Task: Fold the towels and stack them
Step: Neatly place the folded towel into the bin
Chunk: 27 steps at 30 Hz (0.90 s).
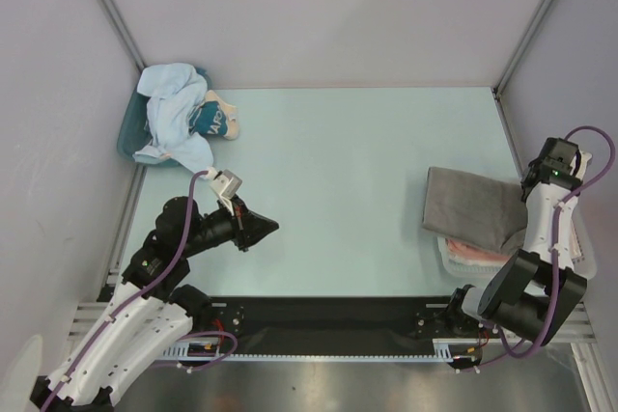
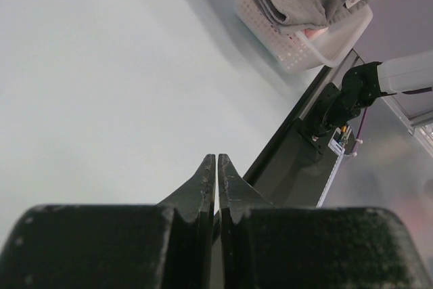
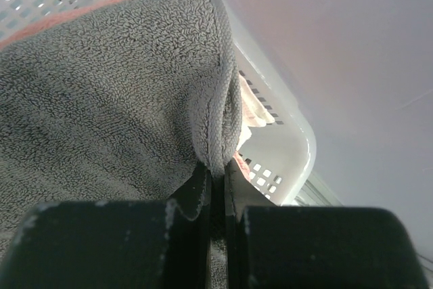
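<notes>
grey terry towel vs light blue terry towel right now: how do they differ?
Pose: the grey terry towel lies smooth and folded; the light blue terry towel is a crumpled heap.
Place: grey sits over the white perforated plastic basket on the right; blue is in the far-left corner.
Contact: the right gripper is shut on grey's edge; no gripper touches blue.
Both are plain soft cloth.

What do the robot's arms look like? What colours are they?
The left arm and right arm are both part white, part black, with chunky rounded joints. A thin purple cable runs along each one. Their fingers are black and flat-sided, and they taper to points.
</notes>
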Motion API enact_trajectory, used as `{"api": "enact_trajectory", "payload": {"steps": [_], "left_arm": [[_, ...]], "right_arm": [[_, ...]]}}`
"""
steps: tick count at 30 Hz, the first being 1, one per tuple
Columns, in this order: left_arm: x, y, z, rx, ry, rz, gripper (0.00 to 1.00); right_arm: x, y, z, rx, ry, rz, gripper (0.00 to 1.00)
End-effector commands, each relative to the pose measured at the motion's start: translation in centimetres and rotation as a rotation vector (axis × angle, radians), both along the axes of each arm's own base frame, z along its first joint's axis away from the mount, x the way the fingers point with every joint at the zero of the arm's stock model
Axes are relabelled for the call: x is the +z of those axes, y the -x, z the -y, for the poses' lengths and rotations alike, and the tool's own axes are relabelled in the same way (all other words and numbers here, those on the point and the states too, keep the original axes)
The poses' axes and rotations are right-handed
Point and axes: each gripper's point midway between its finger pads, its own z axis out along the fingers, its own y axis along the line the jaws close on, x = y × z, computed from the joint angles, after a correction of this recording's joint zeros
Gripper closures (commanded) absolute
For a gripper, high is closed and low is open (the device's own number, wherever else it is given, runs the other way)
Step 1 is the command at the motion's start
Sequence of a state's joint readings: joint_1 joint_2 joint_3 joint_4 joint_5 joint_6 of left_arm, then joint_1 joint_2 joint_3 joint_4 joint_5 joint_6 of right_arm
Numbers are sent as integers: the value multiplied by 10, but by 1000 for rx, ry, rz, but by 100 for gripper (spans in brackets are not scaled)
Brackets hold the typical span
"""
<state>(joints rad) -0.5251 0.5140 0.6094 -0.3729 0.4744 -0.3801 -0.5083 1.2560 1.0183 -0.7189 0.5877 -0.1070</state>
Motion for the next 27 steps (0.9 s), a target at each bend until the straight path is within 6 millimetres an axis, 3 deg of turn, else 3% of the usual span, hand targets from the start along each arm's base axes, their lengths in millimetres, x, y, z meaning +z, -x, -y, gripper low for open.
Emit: {"api": "enact_trajectory", "payload": {"steps": [1, 23, 27], "left_arm": [[4, -1, 2, -16, 0, 41, 92], [1, -1, 3, -21, -7, 30, 91], [1, -1, 4, -22, -9, 26, 91]], "right_arm": [[26, -4, 17, -42, 87, 33, 100], [34, -6, 43, -110, 108, 39, 100], [28, -8, 44, -113, 99, 38, 100]]}}
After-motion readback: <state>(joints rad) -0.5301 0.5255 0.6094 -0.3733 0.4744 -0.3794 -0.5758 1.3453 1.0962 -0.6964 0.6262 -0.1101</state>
